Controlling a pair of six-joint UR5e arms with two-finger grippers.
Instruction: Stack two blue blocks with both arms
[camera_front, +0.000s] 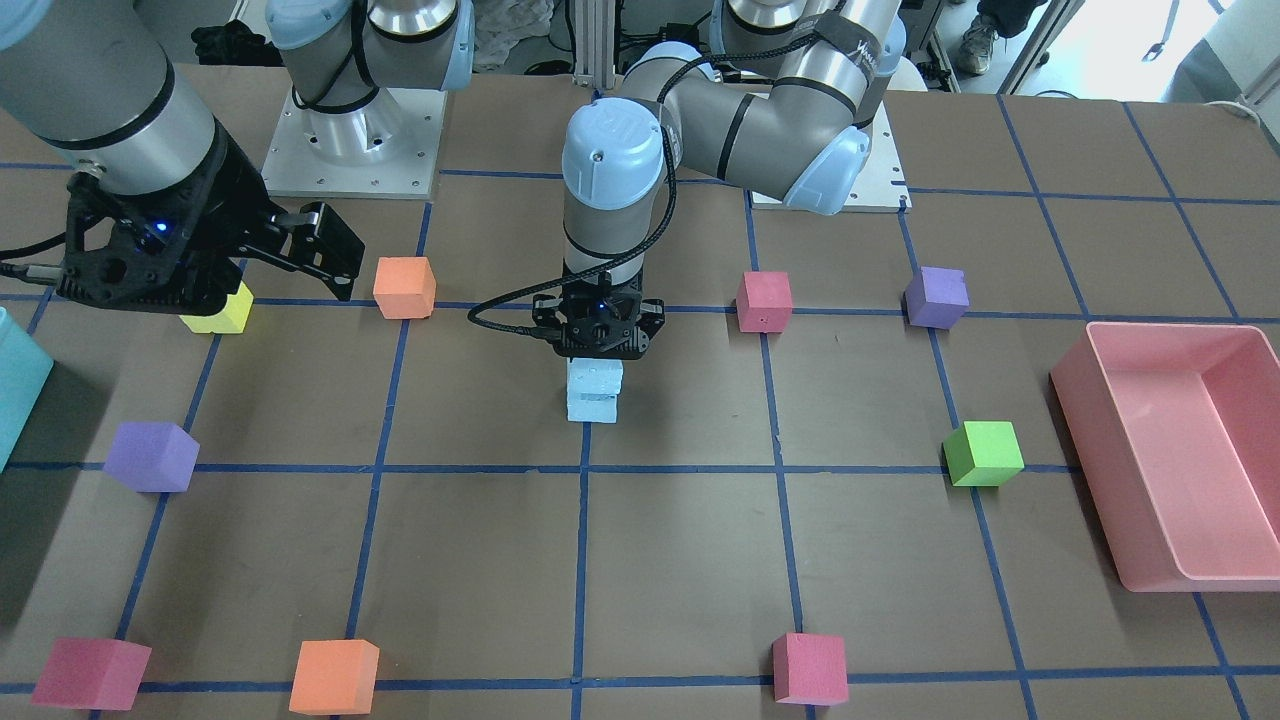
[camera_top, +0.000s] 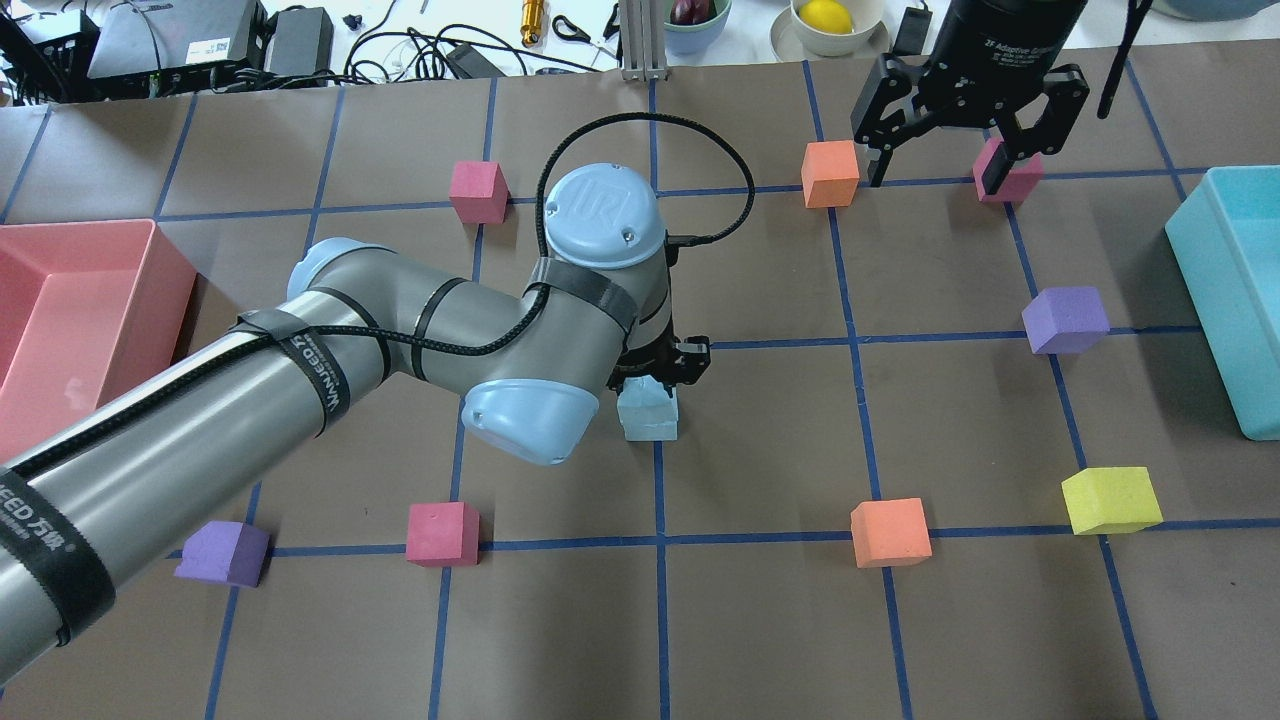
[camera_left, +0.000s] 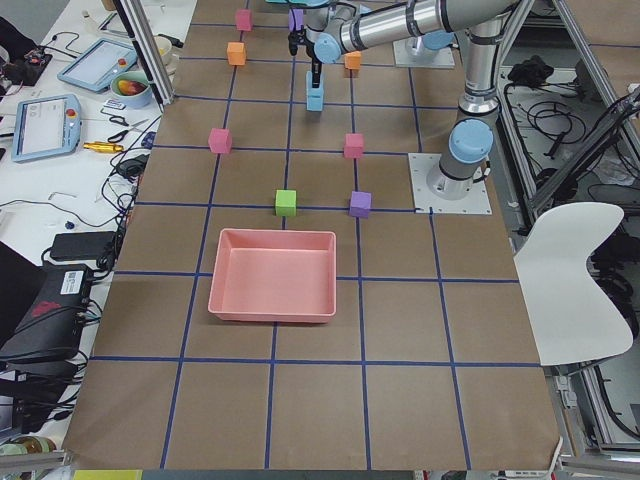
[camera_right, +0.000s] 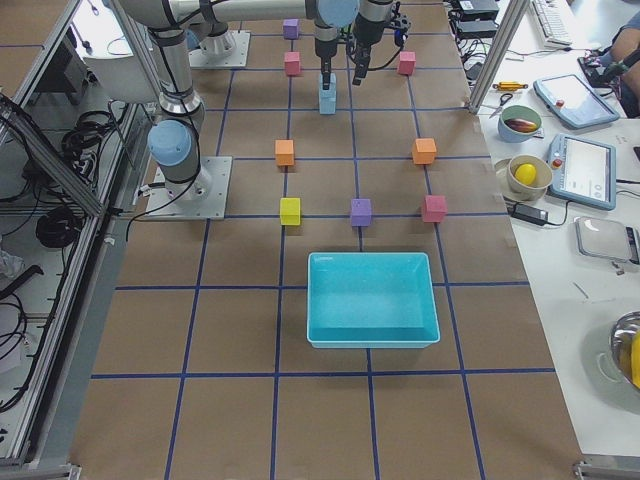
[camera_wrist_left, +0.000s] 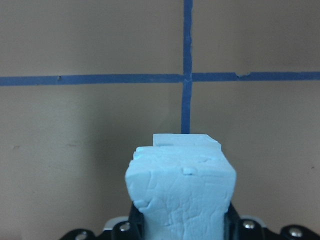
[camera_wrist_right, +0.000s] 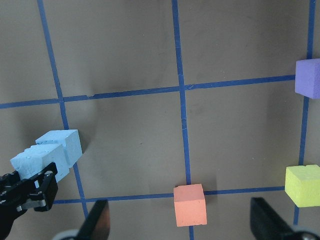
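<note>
The two blue blocks are one above the other near the table's middle, on a blue tape line. The upper blue block (camera_front: 595, 375) is held just above the lower blue block (camera_front: 592, 407), slightly offset. My left gripper (camera_front: 598, 338) comes straight down and is shut on the upper block; in the left wrist view that block (camera_wrist_left: 180, 192) fills the space between the fingers, with the lower block's edge (camera_wrist_left: 186, 139) showing beyond it. My right gripper (camera_top: 938, 170) hangs open and empty high over the far right of the table. Its wrist view shows the blue blocks from the side.
A pink bin (camera_top: 150, 270) stands at the left edge and a teal bin (camera_top: 1200, 290) at the right. Loose cubes ring the blue blocks: orange (camera_top: 830, 173), red (camera_top: 1008, 170), purple (camera_top: 1065, 320), yellow (camera_top: 1110, 498), orange (camera_top: 890, 532), red (camera_top: 442, 532), purple, green (camera_front: 984, 453), red.
</note>
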